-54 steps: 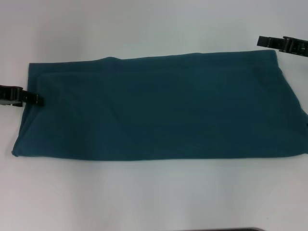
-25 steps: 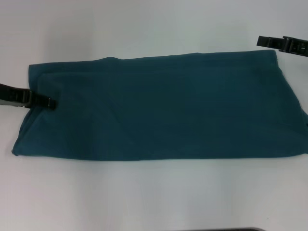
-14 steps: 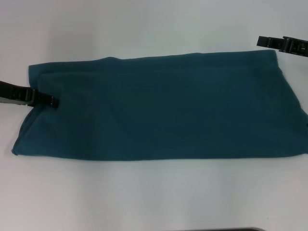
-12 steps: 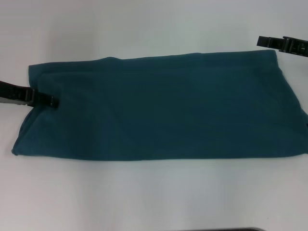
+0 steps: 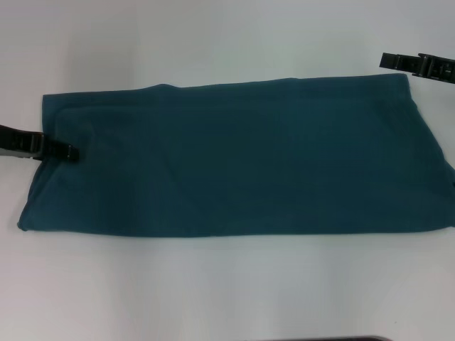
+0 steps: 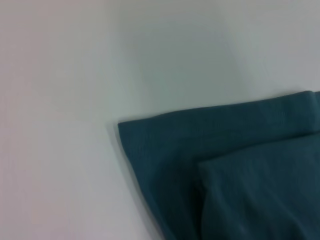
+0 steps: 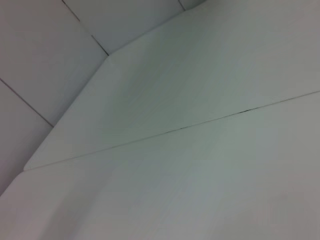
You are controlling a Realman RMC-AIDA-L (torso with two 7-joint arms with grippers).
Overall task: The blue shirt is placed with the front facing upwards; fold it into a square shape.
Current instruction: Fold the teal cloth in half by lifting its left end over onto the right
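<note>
One blue shirt (image 5: 234,160), folded to a long band, plain side up, lying across the middle of the worktop (image 5: 227,291); the left wrist view shows one of its corners with two layers of cloth. Two claws: one left claw (image 5: 70,151) at 9 o'clock, its tip over the shirt's short edge; one right claw (image 5: 387,61) at 2 o'clock, just off the shirt's far corner. One white worktop, with one thin seam line (image 7: 200,125) in the right wrist view.
</note>
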